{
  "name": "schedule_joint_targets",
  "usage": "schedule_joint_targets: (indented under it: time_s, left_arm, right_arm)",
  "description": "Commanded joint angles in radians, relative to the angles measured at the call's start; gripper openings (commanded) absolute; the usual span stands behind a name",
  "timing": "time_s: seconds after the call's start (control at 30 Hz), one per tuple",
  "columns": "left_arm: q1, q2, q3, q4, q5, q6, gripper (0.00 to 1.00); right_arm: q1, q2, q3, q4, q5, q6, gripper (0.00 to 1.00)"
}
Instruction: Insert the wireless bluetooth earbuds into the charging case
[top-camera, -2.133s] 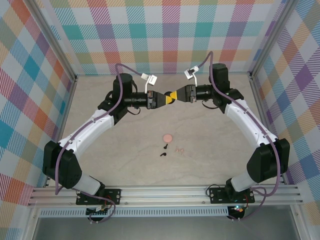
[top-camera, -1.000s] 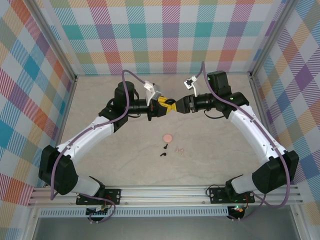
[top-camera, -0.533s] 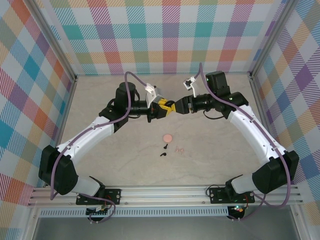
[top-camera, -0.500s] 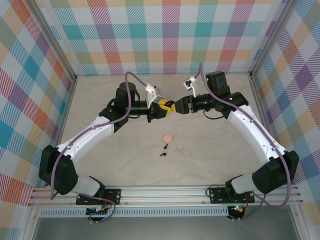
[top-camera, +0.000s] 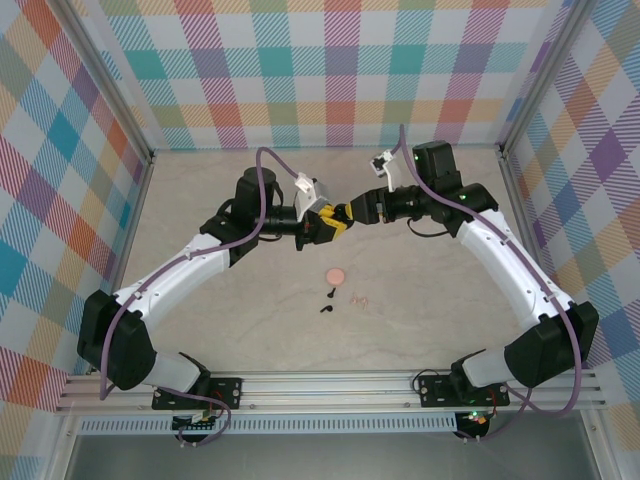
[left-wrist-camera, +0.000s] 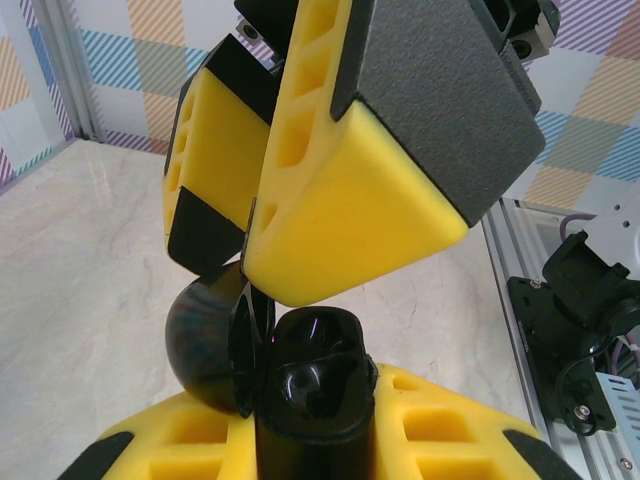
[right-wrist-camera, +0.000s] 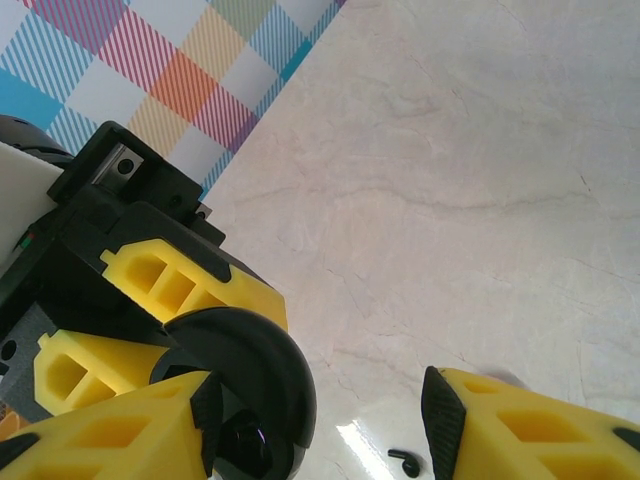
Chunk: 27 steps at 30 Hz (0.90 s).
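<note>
Gripping the open black charging case (left-wrist-camera: 312, 385), the left hand (top-camera: 333, 226) is clenched; the right hand (top-camera: 348, 211) is released, one finger (right-wrist-camera: 100, 430) at its lid (right-wrist-camera: 255, 355); earbuds (top-camera: 330, 294) lie on the desk (top-camera: 430, 300).

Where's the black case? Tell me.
The black case is off the table, far middle of the top view, gripped by the left gripper, the right gripper's open fingers at it.
</note>
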Motion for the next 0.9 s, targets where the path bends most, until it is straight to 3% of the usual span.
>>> schedule_joint_targets:
  time_s: [0.0, 0.17, 0.87]
  left_arm:
    - [-0.029, -0.045, 0.029, 0.039, 0.075, 0.019, 0.19]
    - [-0.03, -0.047, 0.021, 0.077, 0.07, -0.011, 0.18]
    - [-0.029, -0.026, 0.015, 0.131, 0.019, -0.091, 0.19]
  right_arm:
    - [0.0, -0.001, 0.023, -0.017, 0.025, -0.014, 0.58]
    - [0.0, 0.0, 0.028, -0.04, -0.014, -0.033, 0.58]
    - [0.0, -0.036, 0.016, -0.055, 0.027, -0.057, 0.62]
